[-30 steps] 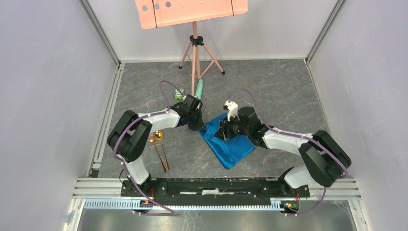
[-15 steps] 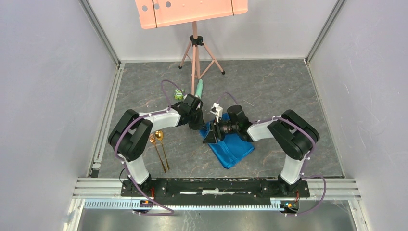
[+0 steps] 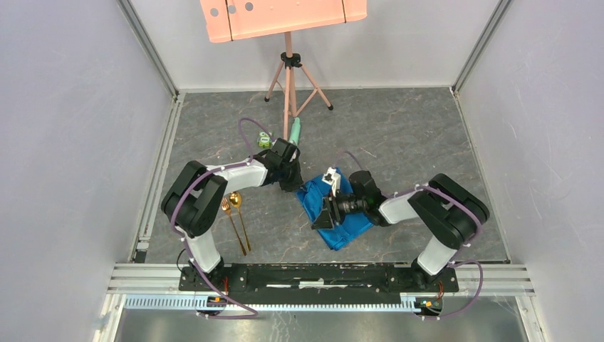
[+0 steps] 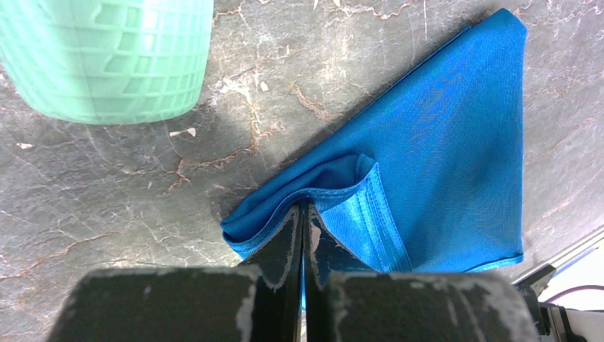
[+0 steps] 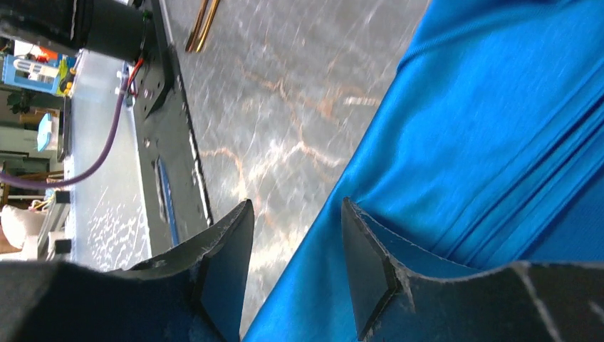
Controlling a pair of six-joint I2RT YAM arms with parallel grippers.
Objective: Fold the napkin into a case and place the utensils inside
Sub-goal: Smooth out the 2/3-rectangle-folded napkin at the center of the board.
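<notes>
The bright blue napkin [image 3: 349, 229] lies folded on the grey table, mid-right. My left gripper [image 3: 290, 184] is shut on the hem of its far-left corner, and the left wrist view shows the fingers pinching the fold [image 4: 304, 206] of the napkin [image 4: 441, 135]. My right gripper [image 3: 320, 218] is open and low over the napkin's left edge; in the right wrist view [image 5: 295, 214] its jaws straddle the edge of the napkin [image 5: 498, 142]. The gold fork [image 3: 229, 217] and spoon [image 3: 239, 214] lie side by side at the left, and their handles show in the right wrist view [image 5: 203, 21].
A pale green tube [image 3: 294, 130] and a small green toy [image 3: 264, 140] lie just beyond the left gripper. The tube also shows in the left wrist view [image 4: 107, 57]. A pink tripod [image 3: 288, 78] stands at the back. The metal rail [image 3: 320, 274] runs along the near edge.
My right gripper has swung from the napkin's far side down to its left near edge, and the arm has folded back. The left gripper has stayed pinched on the corner.
</notes>
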